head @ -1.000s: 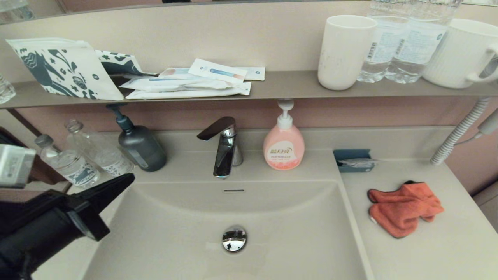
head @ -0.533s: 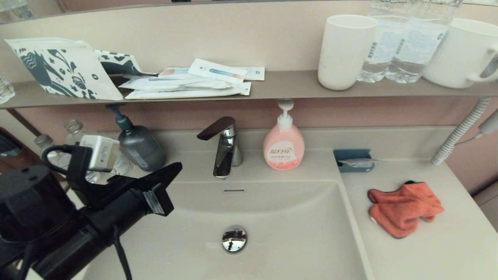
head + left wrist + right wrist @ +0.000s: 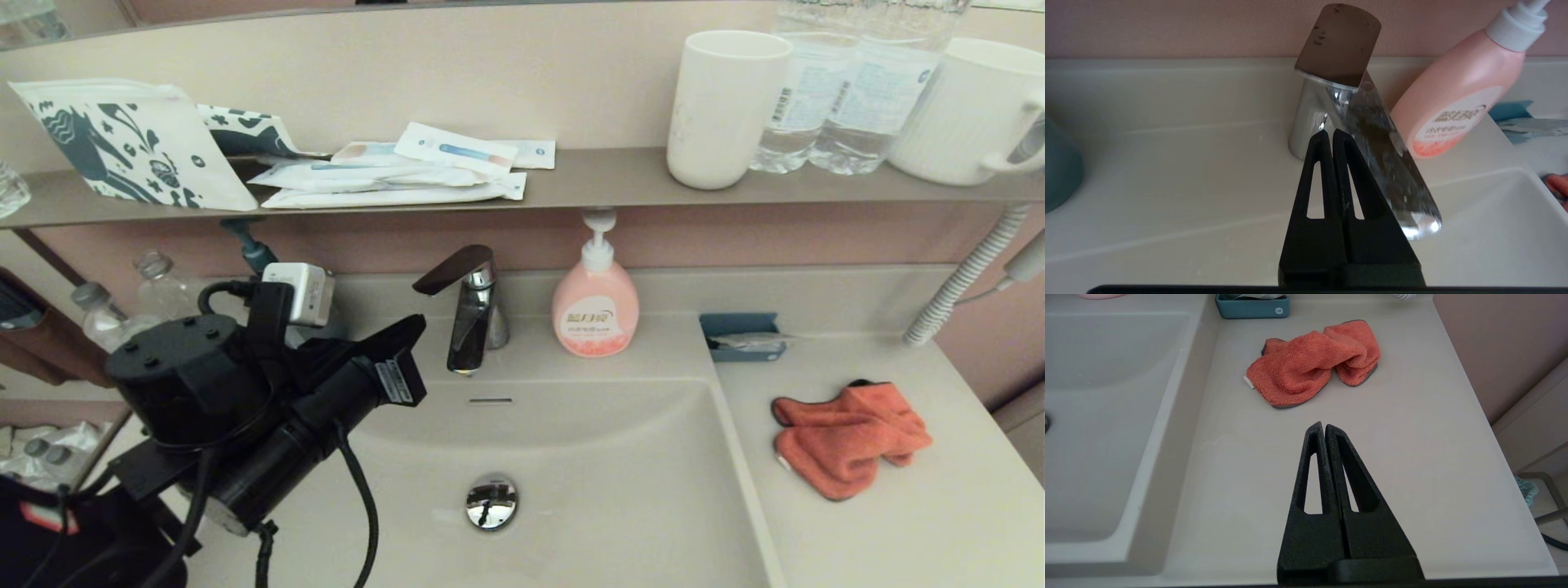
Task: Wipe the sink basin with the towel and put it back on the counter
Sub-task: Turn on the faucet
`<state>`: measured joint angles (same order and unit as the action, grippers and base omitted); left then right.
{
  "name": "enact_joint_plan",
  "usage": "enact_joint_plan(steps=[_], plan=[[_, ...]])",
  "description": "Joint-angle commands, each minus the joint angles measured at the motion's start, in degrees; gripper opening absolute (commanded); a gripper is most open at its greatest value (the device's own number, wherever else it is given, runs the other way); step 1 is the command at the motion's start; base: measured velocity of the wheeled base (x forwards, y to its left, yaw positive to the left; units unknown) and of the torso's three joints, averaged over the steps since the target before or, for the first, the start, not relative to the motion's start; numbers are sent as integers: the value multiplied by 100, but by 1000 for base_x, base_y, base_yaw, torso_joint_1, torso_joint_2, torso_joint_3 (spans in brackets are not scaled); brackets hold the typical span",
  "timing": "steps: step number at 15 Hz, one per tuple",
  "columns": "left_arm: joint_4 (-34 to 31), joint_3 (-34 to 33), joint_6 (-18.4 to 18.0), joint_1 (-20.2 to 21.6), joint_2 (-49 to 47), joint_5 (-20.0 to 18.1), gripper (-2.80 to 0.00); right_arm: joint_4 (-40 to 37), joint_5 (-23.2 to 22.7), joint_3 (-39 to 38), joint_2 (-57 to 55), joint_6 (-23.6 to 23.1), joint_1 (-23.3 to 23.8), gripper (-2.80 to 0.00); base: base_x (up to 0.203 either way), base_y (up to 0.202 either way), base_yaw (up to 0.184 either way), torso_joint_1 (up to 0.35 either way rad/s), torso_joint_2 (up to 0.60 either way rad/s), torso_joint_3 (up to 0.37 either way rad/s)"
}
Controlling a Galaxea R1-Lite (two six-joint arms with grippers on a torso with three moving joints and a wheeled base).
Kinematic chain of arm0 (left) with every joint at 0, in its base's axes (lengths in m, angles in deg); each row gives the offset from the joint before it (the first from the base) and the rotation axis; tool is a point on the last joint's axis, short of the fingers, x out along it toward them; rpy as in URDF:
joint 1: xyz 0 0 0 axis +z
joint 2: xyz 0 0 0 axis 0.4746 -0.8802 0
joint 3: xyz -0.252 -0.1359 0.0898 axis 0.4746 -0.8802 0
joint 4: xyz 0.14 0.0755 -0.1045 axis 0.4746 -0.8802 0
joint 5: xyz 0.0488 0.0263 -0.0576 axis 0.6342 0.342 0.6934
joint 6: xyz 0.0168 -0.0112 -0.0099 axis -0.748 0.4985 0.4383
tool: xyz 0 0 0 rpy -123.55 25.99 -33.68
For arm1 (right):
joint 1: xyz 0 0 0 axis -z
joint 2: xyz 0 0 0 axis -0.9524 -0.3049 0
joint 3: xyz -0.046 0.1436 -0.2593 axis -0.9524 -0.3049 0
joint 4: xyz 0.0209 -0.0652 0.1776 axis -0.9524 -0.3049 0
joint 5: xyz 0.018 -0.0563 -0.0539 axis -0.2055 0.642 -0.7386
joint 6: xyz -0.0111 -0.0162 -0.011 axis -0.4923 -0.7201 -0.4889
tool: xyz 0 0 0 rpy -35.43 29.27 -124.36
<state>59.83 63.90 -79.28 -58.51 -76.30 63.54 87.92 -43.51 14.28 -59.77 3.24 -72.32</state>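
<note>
The orange-red towel [image 3: 849, 437] lies crumpled on the beige counter [image 3: 914, 523], to the right of the sink basin [image 3: 571, 457]. In the right wrist view the towel [image 3: 1312, 361] sits a short way beyond my right gripper [image 3: 1324, 426], which is shut and empty above the counter [image 3: 1412, 457]; that gripper does not show in the head view. My left gripper [image 3: 412, 331] hovers over the basin's back left corner, shut and empty, its tips [image 3: 1329, 134] pointing at the chrome tap [image 3: 1355, 134]. The chrome drain plug [image 3: 491, 501] shows in the basin.
A pink soap bottle [image 3: 595, 302] and a small blue tray [image 3: 743, 335] stand behind the basin. A dark pump bottle [image 3: 253, 253] and clear bottles [image 3: 155, 286] stand at the back left, partly hidden by my left arm. The shelf [image 3: 604, 184] above carries cups, bottles and packets.
My left arm has swung to the right, from the basin's left edge towards the tap. The towel has not moved.
</note>
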Motion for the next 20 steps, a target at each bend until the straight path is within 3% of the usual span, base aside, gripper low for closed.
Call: enact_joint_plan(steps=[1,13,20], plan=[[44,167,-16,21,-187,13,-280,0,0,0,-5,-4,-1,-280,0,0,0,0,0,0],[-38,808,-124,45,-112,-2,-280,0,0,0,-5,-4,-1,-280,0,0,0,0,0,0],[-82,774,-124,38,-9,33,-280,0,0,0,-5,5,-1,-280,0,0,0,0,0,0]])
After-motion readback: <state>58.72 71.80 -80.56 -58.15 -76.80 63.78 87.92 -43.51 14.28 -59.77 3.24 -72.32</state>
